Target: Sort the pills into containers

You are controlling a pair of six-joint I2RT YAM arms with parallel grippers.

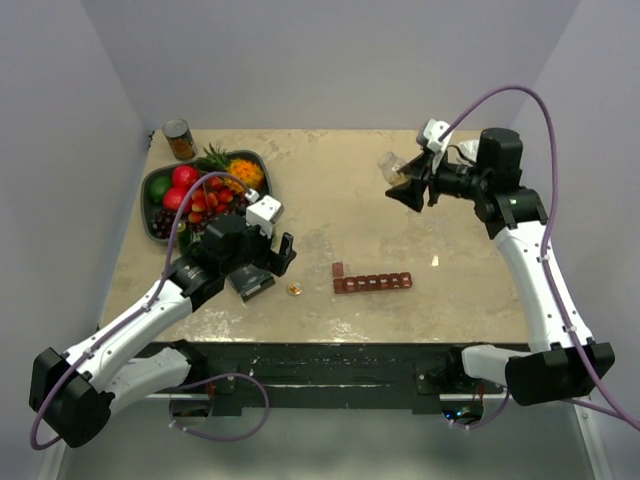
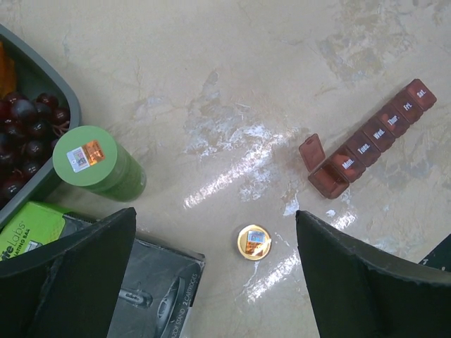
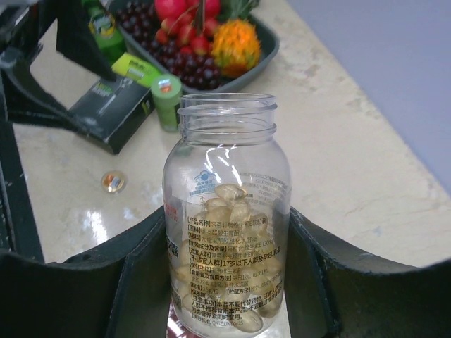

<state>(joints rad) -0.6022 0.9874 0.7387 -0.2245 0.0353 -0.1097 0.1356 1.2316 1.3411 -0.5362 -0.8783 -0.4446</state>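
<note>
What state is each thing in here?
pill bottle: uncapped, partly full of pills.
right hand: shut on the pill bottle.
left hand: open, empty.
organizer: end lid open, other six lids shut.
gold cap: lying loose, on no bottle.
green tube: upright, capped.

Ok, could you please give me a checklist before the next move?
1. The bottle is uncapped: ok; a cap lies loose.
2. The right end effector grips the bottle: ok.
3. The pills are inside: ok.
4. The organizer has a compartment open: ok, end one only.
5. The bottle is above the organizer: not ok.
6. The left end effector is empty: ok, open.
</note>
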